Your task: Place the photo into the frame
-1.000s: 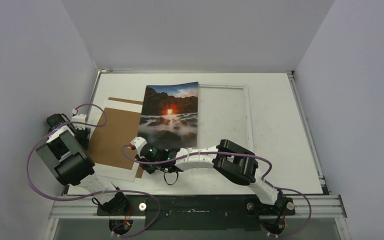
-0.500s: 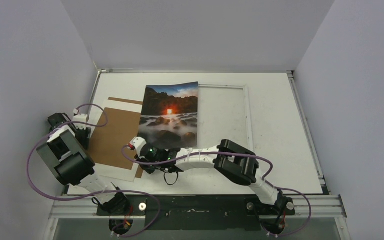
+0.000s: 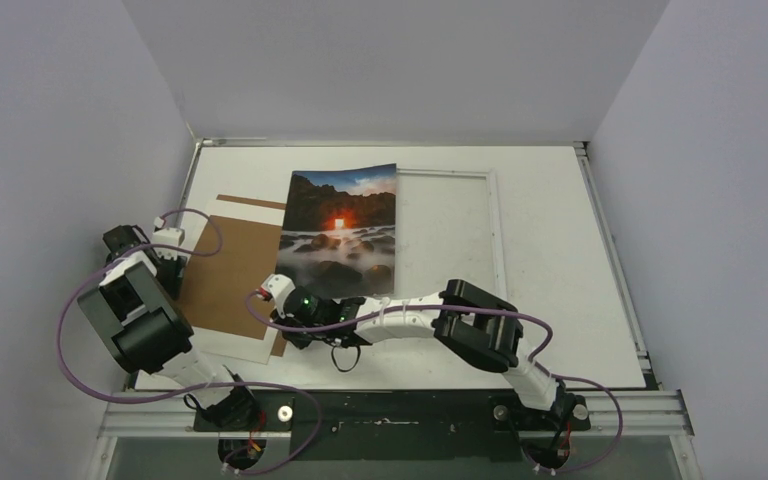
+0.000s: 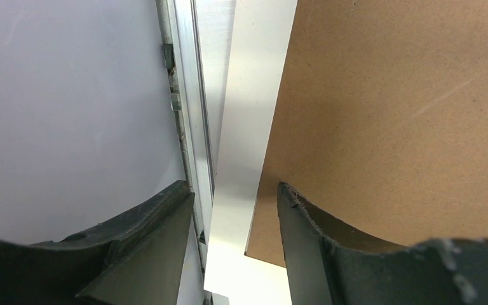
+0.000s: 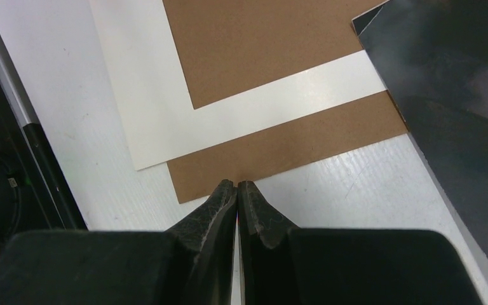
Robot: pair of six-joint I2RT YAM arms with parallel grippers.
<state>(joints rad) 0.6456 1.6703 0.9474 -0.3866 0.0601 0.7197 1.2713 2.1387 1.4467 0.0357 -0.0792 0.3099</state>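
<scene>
Of two tools, the right tool (image 5: pixel 237 185), pressed together and empty, is sitting nearer the photo (image 3: pixel 338 232), which is lying just beyond it, lengthwise near-to-far over the frame (image 3: pixel 495 230)'s left side; the left tool (image 4: pixel 234 189) is hanging half-spread, empty.

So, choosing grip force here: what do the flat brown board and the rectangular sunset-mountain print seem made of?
Flat brown board: likely cardboard or fibreboard, matte; even dull brown, faint scratch, no shine. Rectangular sunset-mountain print: probably thin photo paper, semi-gloss or glossy; soft sheen, far edge slightly wavy.
</scene>
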